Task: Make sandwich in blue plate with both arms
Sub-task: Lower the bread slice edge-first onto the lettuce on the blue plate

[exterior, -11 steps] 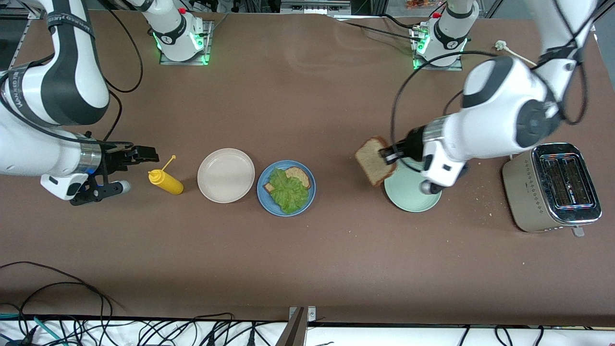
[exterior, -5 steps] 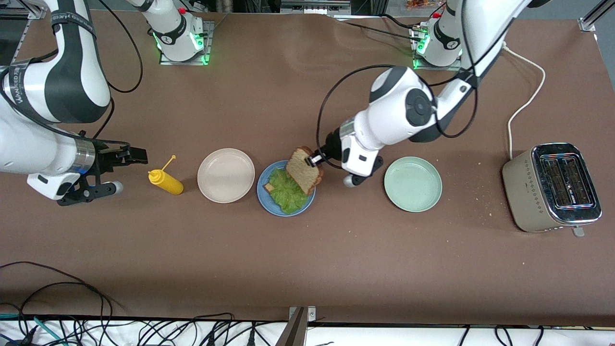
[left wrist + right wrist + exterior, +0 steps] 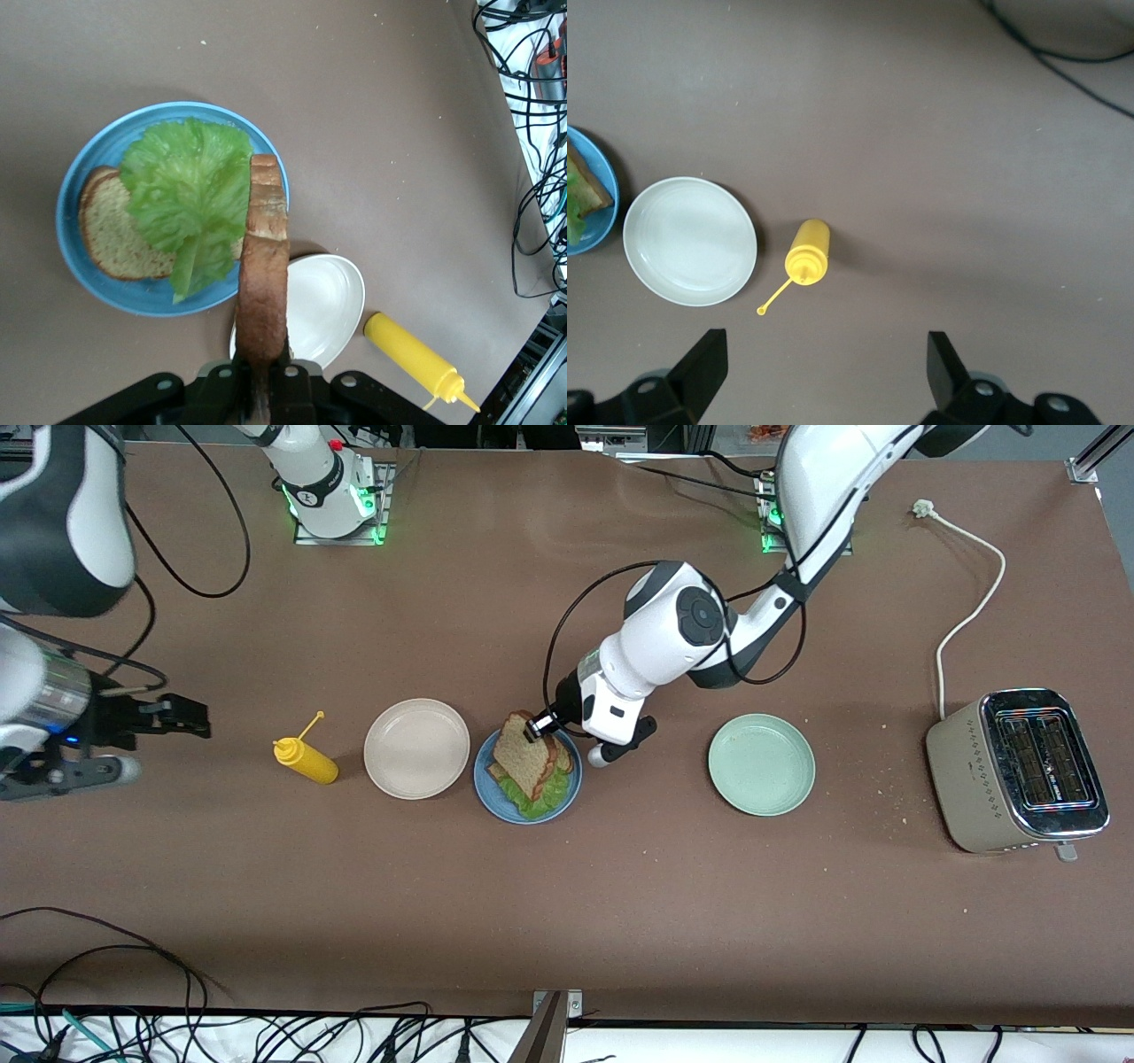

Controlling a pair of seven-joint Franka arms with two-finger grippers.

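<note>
The left arm reaches down over the blue plate [image 3: 483,778], its gripper [image 3: 537,728] clamped on a bread slice [image 3: 524,760] held on edge above the lettuce [image 3: 190,190] and lower slice [image 3: 111,237]. The right gripper [image 3: 168,716] hangs wide open, empty, near the mustard bottle [image 3: 306,760].

**Top slice over the plate, rest of table in a row**

Row from right arm's end: mustard bottle [image 3: 306,760], empty plate [image 3: 416,748], blue plate [image 3: 528,772] w/ bread + lettuce [image 3: 542,797] on it, another empty plate [image 3: 761,764], toaster [image 3: 1019,771]. Left gripper [image 3: 535,727] w/ bread slice [image 3: 523,759] over blue plate.
</note>
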